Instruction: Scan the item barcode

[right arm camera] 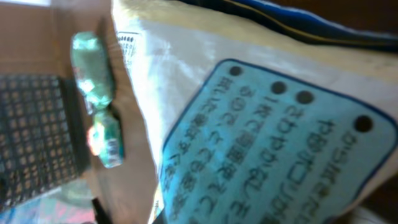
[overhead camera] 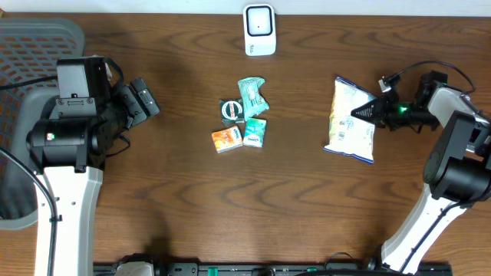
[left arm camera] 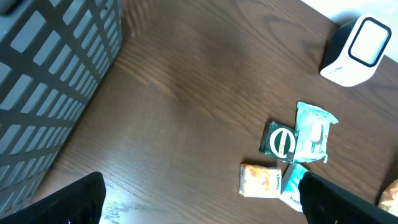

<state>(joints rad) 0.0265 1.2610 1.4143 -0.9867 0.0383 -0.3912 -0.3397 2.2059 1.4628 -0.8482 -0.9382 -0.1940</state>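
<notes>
The crinkly cream-and-blue snack bag, pinched in the clenched right gripper, should be lifted barcode-first toward the white box-shaped scanner.

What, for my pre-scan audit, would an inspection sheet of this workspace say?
Surface: wooden table, dark brown, no spills seen.
Job's things: snack bag lying at the right; white scanner standing at the far edge, centre.
Clutter: four small packets clustered mid-table: teal pouch, dark green pack, orange pack, teal box.
Grippers: left gripper open and empty over bare table; right gripper shut, apparently pinching the snack bag's right edge.
Cables: black cable looping above the right wrist, clear of the packets.
Surroundings: grey mesh basket at the left edge.
</notes>
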